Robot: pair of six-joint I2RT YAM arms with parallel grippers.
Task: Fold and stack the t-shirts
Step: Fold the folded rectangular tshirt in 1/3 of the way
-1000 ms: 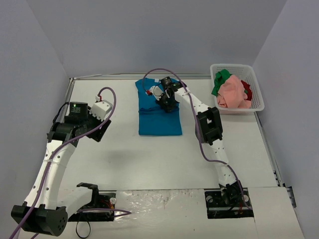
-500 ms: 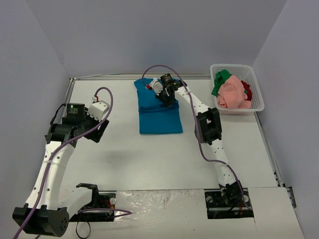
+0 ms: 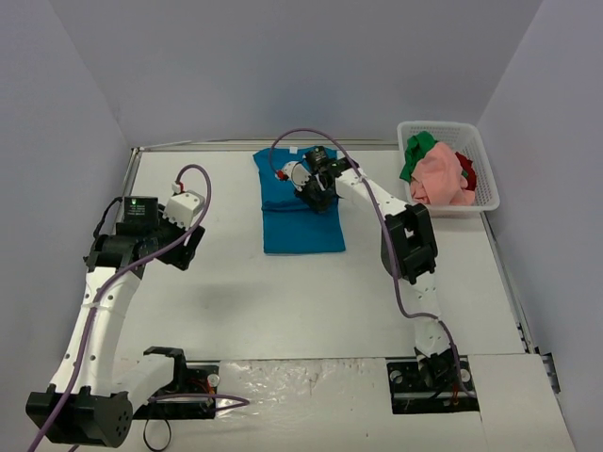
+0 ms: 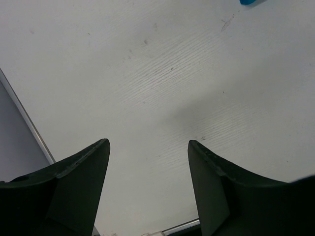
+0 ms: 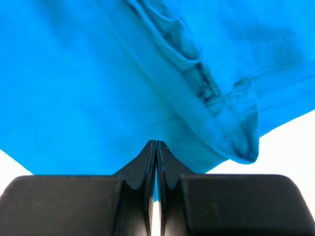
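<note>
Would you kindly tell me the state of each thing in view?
teal-blue t-shirt: folded, flat on table
right gripper: shut, over teal-blue t-shirt
left gripper: open, over bare table
pink t-shirt: crumpled in basket
green t-shirt: crumpled in basket
red t-shirt: crumpled in basket

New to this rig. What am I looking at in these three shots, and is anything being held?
Two robot arms are bolted at the near edge of a white table. The wide picture looks down from above and behind them. The other two come from a camera on each wrist. A folded teal shirt lies flat on the table. A basket at the far right holds pink, green and red shirts. The left fingers are open over the table and hold nothing. The right fingers are shut, tips at the teal shirt; I cannot tell whether cloth is pinched.
</note>
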